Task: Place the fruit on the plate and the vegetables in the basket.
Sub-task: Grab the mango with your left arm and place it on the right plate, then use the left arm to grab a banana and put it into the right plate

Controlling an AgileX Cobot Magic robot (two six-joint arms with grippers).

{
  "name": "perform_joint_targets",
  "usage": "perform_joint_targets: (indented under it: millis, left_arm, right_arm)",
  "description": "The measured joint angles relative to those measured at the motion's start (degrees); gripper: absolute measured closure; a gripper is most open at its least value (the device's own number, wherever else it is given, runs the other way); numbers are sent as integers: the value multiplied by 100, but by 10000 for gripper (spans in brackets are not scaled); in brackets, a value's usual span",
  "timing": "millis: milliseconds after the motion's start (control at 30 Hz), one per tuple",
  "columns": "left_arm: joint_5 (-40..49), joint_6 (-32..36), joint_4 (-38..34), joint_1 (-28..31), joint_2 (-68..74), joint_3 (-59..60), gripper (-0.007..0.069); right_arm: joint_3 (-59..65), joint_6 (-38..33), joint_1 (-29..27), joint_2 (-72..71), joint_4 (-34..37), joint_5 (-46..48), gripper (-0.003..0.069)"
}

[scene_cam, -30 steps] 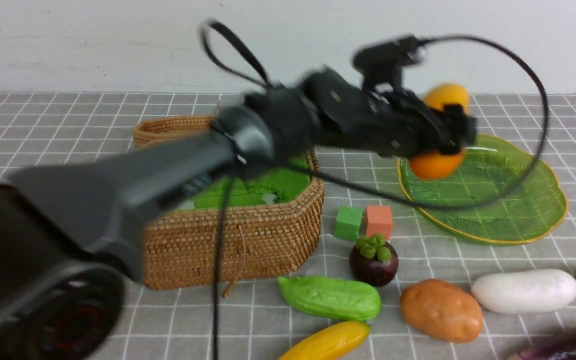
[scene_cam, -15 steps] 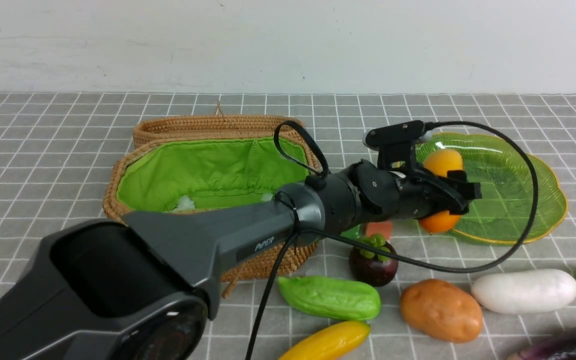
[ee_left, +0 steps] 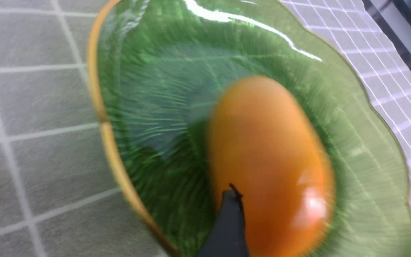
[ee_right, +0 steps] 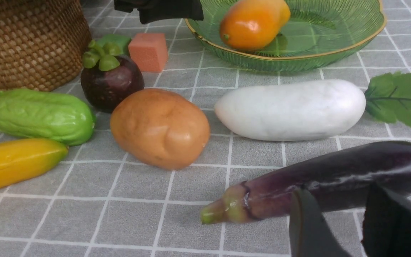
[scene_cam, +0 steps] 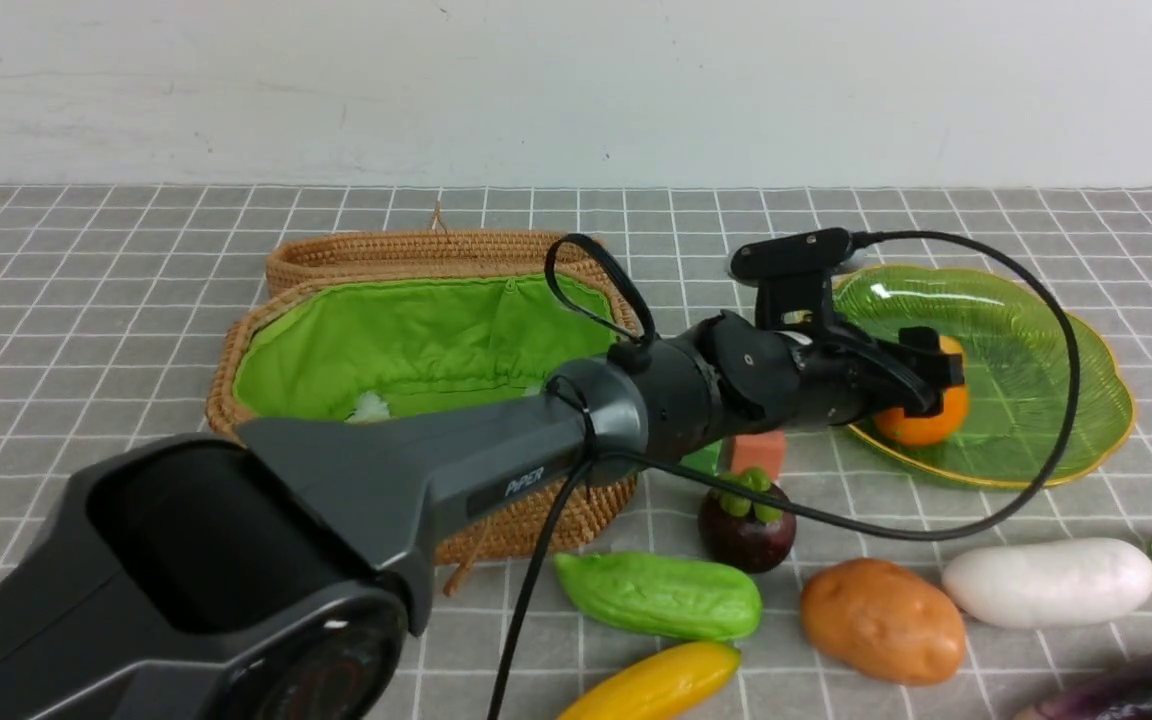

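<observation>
Mango [scene_cam: 921, 428] lies in the plate [scene_cam: 1036, 330], near its front rim — left gripper [scene_cam: 931, 380] jaws spread wide around it, holding nothing. Smooth, rigid, probably light and slippery — grip across its narrow middle.

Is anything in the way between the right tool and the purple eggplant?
No, nothing visible does. The eggplant lies right in front of the right tool; the potato and radish sit beyond it.
</observation>
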Motion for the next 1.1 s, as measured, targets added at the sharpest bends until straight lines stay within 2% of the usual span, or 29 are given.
perform_joint_targets:
  millis: [33,100,167,267,367,500,533,567,633,667,700,733,833,933,1100]
  left_arm:
    - [0,0,18,0,0,0,3]
    - [830,525,355,76,-373,0,25]
    - [1163,648,505,118,-548,0,35]
    - [2438,765,1189,316,-1333,0,61]
    - [3481,641,2092,480,-2014,0,68]
    - [5078,82,3535,599,-3134,16,71]
    - [5196,53,3605,598,-3251,39,71]
    - [5543,-176,4113,598,-3750,242,71]
    - [5604,-378,4641,550,-4414,783,71]
    - [5593,-391,4641,542,-4480,852,71]
    - [5431,-489,4896,473,-4969,1459,71]
    - [5400,-497,4941,447,-5026,1541,71]
    - [4864,-798,5069,231,-5685,3046,71]
    - [4700,-1269,5069,105,-5586,4094,71]
    - [4603,-1555,5029,107,-4719,4693,71]
  right_arm:
    - [0,0,0,0,0,0,418]
    - [0,0,0,0,0,0,418]
    - [0,0,0,0,0,0,418]
    - [0,0,0,0,0,0,418]
    - [0,0,0,0,0,0,418]
    - [0,0,0,0,0,0,418]
    - [0,0,0,0,0,0,418]
    - [0,0,0,0,0,0,418]
    - [0,0,0,0,0,0,418]
    - [0,0,0,0,0,0,418]
    - [0,0,0,0,0,0,418]
    - [0,0,0,0,0,0,418]
    - [0,0,0,0,0,0,418]
    - [0,0,0,0,0,-2,418]
    - [0,0,0,0,0,-2,418]
